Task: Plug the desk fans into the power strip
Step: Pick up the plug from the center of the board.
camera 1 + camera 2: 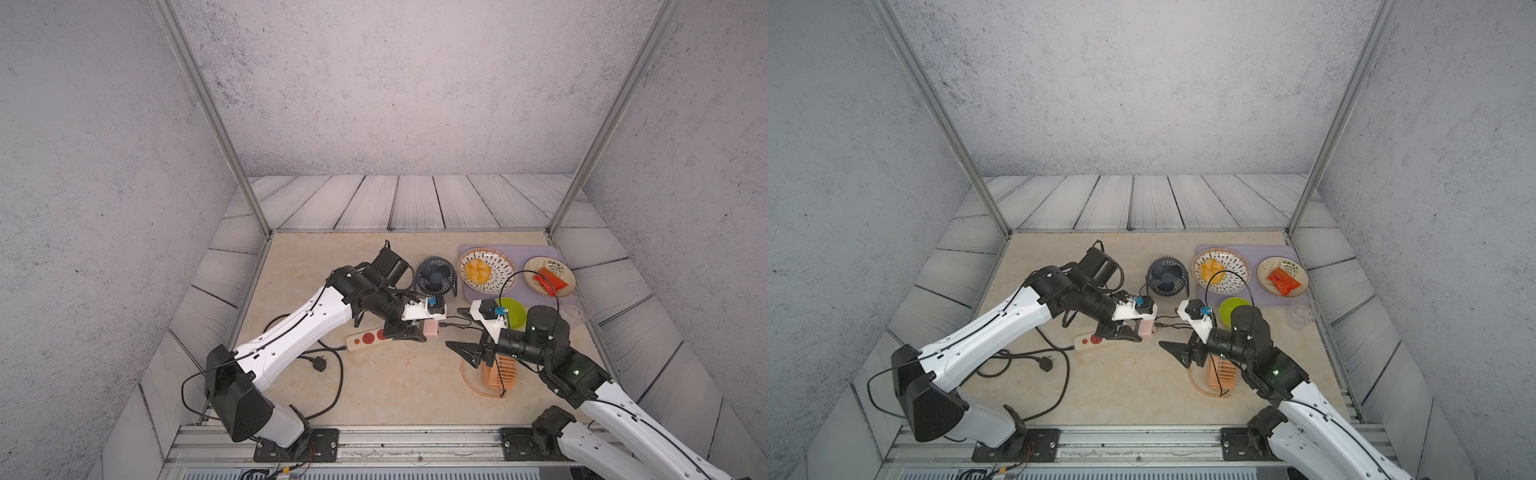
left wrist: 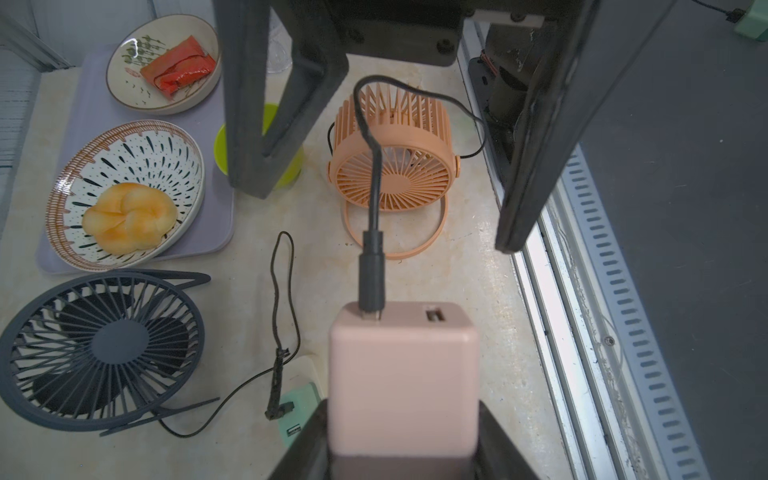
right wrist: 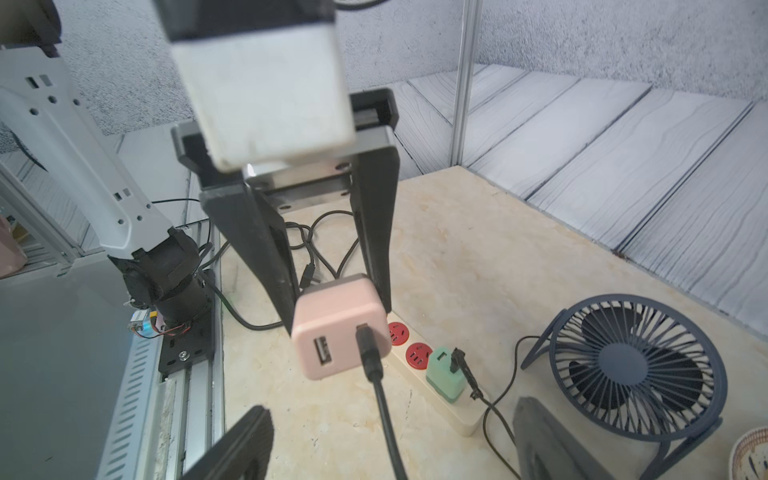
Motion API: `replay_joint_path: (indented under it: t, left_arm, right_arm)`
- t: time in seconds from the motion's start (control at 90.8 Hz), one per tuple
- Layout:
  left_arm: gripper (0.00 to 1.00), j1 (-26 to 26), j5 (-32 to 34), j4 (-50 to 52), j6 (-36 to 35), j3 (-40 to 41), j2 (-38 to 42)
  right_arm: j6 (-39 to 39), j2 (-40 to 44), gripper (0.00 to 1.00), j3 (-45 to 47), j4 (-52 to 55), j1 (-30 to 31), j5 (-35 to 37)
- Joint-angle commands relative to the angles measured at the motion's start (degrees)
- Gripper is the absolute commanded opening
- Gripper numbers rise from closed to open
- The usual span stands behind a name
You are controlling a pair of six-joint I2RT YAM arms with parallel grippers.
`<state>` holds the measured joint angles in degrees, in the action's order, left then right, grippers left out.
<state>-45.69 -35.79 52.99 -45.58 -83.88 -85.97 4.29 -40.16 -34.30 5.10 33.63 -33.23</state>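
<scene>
From where I stand, the left hand is clamped tight on a small pink cube-shaped USB charger, holding it well above the long cream-beige power strip, which lies flat on the pale stone-look counter. The charger is not seated in it. A black USB cable plug is already pushed into one of the charger's two ports, and its cord loops away from the strip to a peach-coloured plastic desk fan standing well off from it. Next to the free red sockets, a mint-green charger already sits in the strip, wired to a dark blue round fan standing near that end of it. The right hand hovers off the end of the strip, its jaws spread wide with nothing gripped, and the black cord runs loose between them. So I'd judge the cable-to-charger join finished and the step in hand to be getting the pink charger into a free red socket. Its port face looks sideways toward the right hand and I cannot see the prongs. The next move probably calls for the right hand to close on the cube and take it from the left. It then has to line up over an open socket beside the green charger and press straight in without tugging the cord.
</scene>
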Motion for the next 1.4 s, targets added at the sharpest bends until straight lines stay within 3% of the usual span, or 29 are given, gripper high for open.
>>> replay_joint_path:
  t: [0.0,0.209,0.341,0.561,0.87,1.09,1.387]
  left_arm:
    - [0.34,-1.06,-1.89,3.84,1.22,-2.73,-1.65]
    - [0.34,-2.16,-2.53,5.28,1.79,-4.19,-2.23]
    - [0.33,-2.30,-3.07,5.65,2.34,-4.89,-2.38]
    - [0.33,-2.36,-4.40,6.32,3.04,-5.64,-2.88]
    - [0.33,-2.38,-4.12,6.33,3.38,-5.10,-2.22]
    - [0.33,-2.38,-4.24,7.11,3.68,-5.88,-2.71]
    - [0.32,-2.32,-5.42,6.65,4.04,-5.60,-2.40]
  right_arm:
    - [0.89,-0.88,0.83,0.34,-2.91,0.09,-2.37]
    - [-0.55,-3.56,0.79,-1.59,-3.32,0.12,-6.79]
    - [-2.53,-6.57,0.68,-3.49,-2.44,0.61,-10.91]
    - [-4.01,-7.30,0.58,-3.44,-4.71,1.46,-11.62]
    - [-5.61,-8.93,0.59,-3.75,-6.17,1.93,-16.33]
    - [-4.99,-9.96,0.40,-4.42,-5.20,2.62,-15.61]
    - [-4.02,-9.87,0.42,-3.78,-4.33,2.58,-14.71]
